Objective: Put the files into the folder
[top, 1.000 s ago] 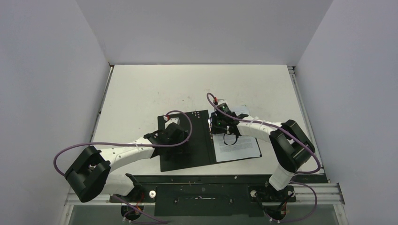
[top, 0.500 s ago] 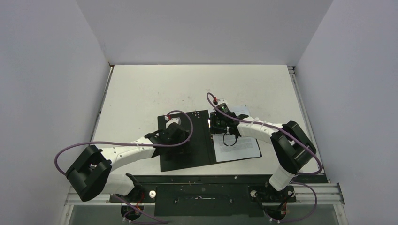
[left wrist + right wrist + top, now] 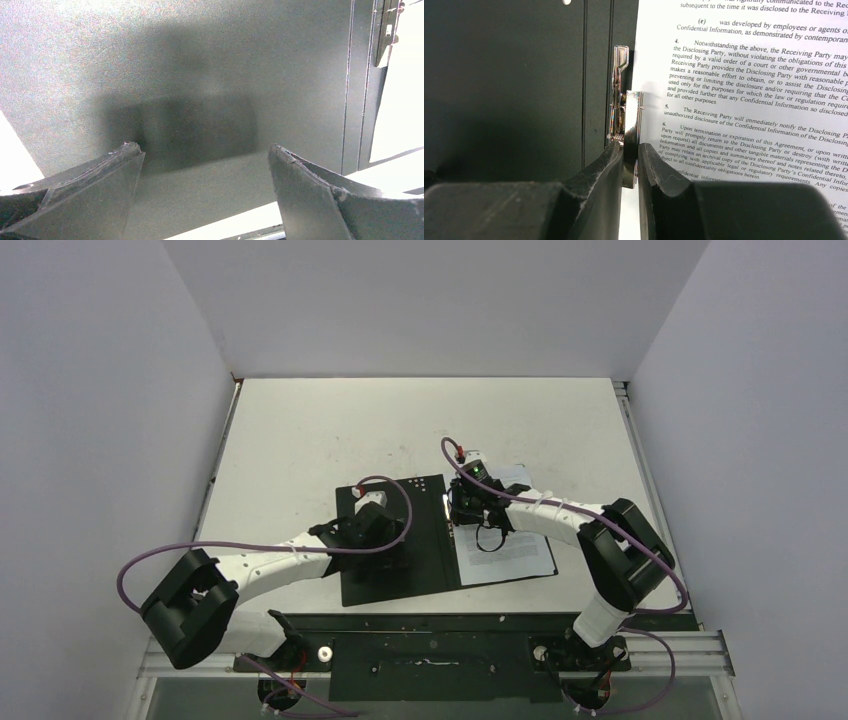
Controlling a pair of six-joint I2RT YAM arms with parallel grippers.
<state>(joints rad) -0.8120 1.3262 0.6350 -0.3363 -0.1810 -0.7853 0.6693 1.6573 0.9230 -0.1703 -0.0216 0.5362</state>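
The folder (image 3: 420, 545) lies open on the table, black inside. The files (image 3: 507, 555), white sheets of dense print, lie on its right half; a sheet corner (image 3: 517, 473) sticks out at the far end. My right gripper (image 3: 463, 503) is at the spine; in the right wrist view the gripper (image 3: 630, 147) is shut on the folder's shiny metal clip (image 3: 624, 112) at the left edge of the printed sheet (image 3: 749, 100). My left gripper (image 3: 372, 527) is open over the folder's left half; in the left wrist view the gripper (image 3: 204, 149) is wide apart just above the black cover (image 3: 225, 60).
The folder sits near the table's front edge, by the dark base rail (image 3: 440, 625). White walls enclose the table on three sides. Purple cables (image 3: 160, 555) loop from both arms.
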